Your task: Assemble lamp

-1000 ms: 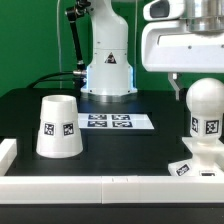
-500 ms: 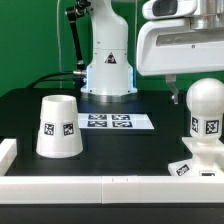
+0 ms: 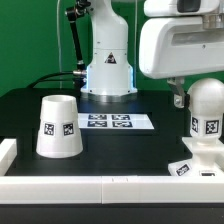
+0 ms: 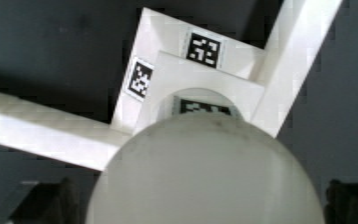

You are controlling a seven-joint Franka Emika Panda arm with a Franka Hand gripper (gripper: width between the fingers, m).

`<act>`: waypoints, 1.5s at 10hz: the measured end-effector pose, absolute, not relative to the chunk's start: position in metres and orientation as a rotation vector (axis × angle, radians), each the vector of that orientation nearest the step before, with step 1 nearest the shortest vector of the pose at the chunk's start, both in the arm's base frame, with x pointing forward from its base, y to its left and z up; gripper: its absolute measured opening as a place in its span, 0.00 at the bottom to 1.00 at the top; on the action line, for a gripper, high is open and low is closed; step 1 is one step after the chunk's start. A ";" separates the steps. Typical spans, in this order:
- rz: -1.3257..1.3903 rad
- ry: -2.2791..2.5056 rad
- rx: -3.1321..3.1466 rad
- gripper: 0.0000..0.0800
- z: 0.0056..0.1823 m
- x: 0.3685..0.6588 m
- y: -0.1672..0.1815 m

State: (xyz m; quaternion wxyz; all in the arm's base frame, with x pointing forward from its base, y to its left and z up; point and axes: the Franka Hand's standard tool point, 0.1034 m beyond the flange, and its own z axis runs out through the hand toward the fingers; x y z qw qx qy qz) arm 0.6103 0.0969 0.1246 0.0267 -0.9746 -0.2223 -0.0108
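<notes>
Pincer (image 4: 194, 199): jaws spread wide, holding nothing. Two dark fingers (image 4: 43, 200) blur at either flank of the bulb (image 4: 202, 165). There is a gap on one side; the other is too blurred to say if it touches.

Exterior view: the white hand hangs just above and beside the bulb (image 3: 206, 99), with one finger tip level with the ball's side.

Bulb: round, white, seated upright on the short stem (image 3: 205, 127), which carries a tag.

Base (image 3: 192, 166): flat, white, tagged, on the black counter (image 3: 130, 145) at the exterior view's right, just beside the front white rail (image 3: 100, 186).

Shade (image 3: 58, 127): standing alone on the counter at the exterior view's left, wide mouth down, tag facing the camera, well apart from the bulb and base.

Marker board (image 3: 108, 122): flat on the counter, farther back, between shade and bulb.

Arm's pedestal (image 3: 107, 65): behind the board.
</notes>
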 end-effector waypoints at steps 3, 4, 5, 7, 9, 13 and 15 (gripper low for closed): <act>-0.031 -1.062 -2.921 0.87 0.124 0.609 0.101; -0.029 -1.188 -2.891 0.87 0.125 0.610 0.102; -0.034 -1.298 -2.855 0.87 0.126 0.613 0.102; -0.045 -1.467 -2.777 0.87 0.129 0.615 0.101; -0.043 -1.561 -2.731 0.87 0.129 0.616 0.100; -0.029 -1.634 -2.698 0.86 0.126 0.614 0.097; -0.029 -1.608 -2.713 0.72 0.126 0.615 0.097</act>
